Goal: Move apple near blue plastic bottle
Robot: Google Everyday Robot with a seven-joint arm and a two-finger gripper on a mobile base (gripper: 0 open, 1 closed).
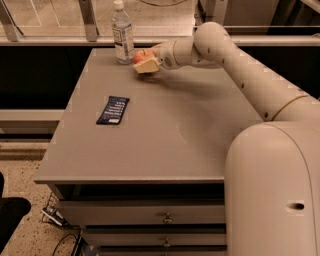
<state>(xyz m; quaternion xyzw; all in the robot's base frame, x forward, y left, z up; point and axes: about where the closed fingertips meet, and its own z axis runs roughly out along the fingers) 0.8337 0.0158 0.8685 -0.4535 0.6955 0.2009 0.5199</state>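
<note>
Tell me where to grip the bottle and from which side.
I'd grip the bottle round its labelled midsection, jaws horizontal, coming from the near side of the table: it stands upright, a slim cylinder narrowing to the cap. The gripper, opening at the apple, crowds one flank, and a rail runs close behind.

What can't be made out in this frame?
Camera view:
- The apple: the gripper, at the table's far end just right of the bottle, covers its lower half, so whether it touches the table is hidden.
- The bottle's label: print too small to read.
- The wrapper: print too small to read.
- The robot's body: cut off by the right and bottom edges.
</note>
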